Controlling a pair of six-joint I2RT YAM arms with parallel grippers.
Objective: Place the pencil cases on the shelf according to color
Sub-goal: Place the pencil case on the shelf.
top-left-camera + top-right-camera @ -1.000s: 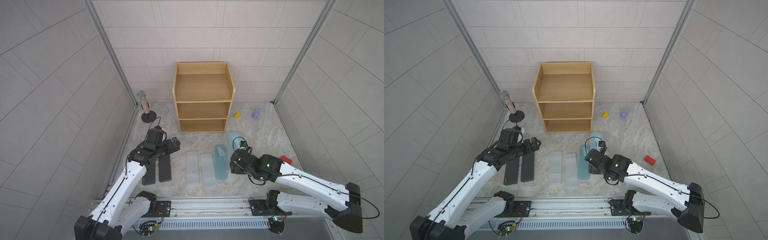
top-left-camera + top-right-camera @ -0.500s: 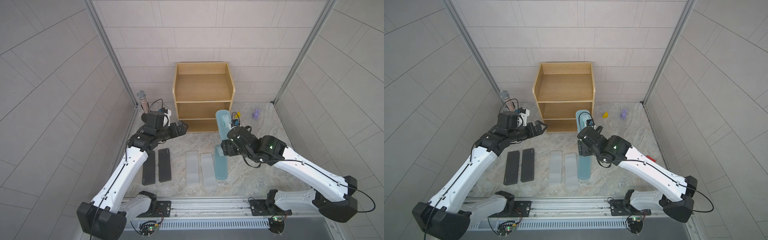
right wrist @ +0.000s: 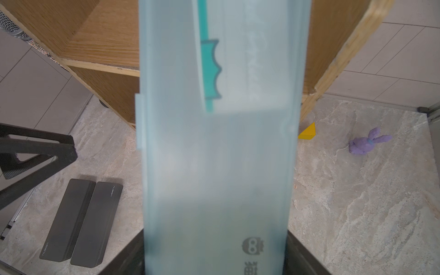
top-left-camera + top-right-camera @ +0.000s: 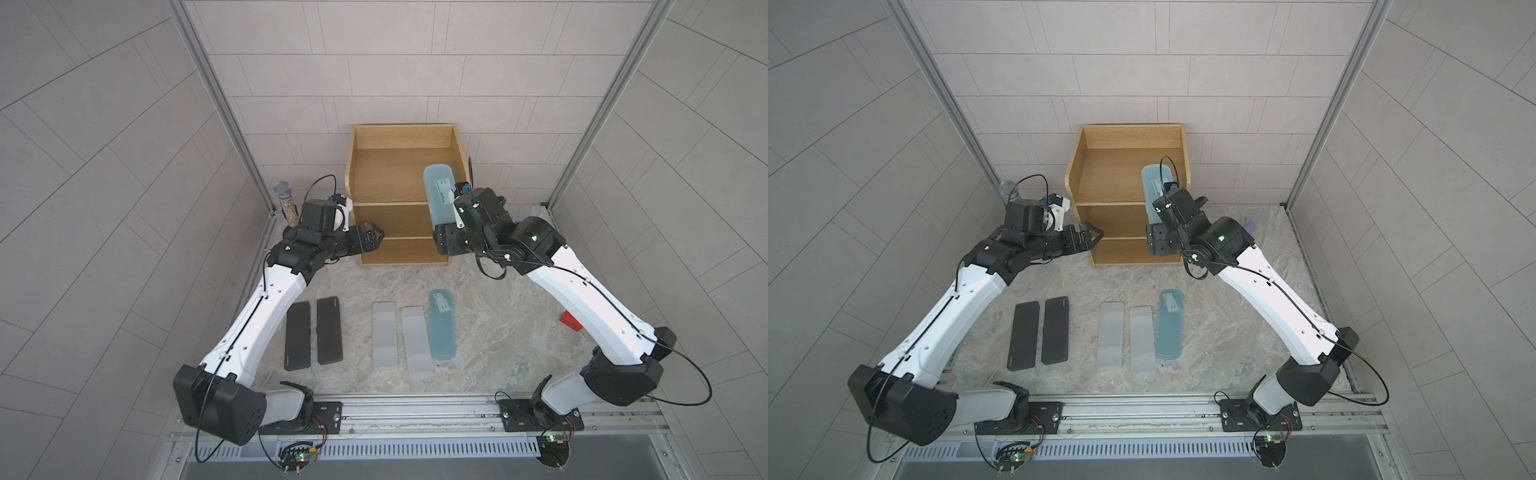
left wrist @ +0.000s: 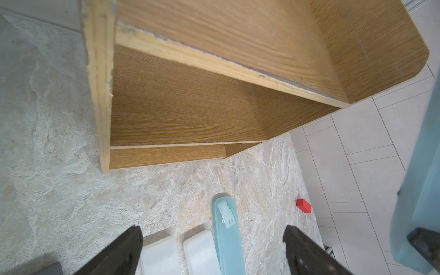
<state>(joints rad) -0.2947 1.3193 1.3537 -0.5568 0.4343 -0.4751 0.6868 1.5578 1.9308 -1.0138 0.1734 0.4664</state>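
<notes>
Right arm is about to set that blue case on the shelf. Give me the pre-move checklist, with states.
1. Grip: right gripper shut on the held light-blue case: ok.
2. Target: shelf top tier shows bare wood: ok.
3. Path: left gripper open, empty, at the shelf's left front, apart from the case: ok.
4. Case clearance above the top tier: cannot tell.
5. Next pick: second light-blue case lies uncovered on the table: ok.

Grey tiled walls (image 4: 415,62) — marbled stone floor (image 4: 498,324), evenly lit.
</notes>
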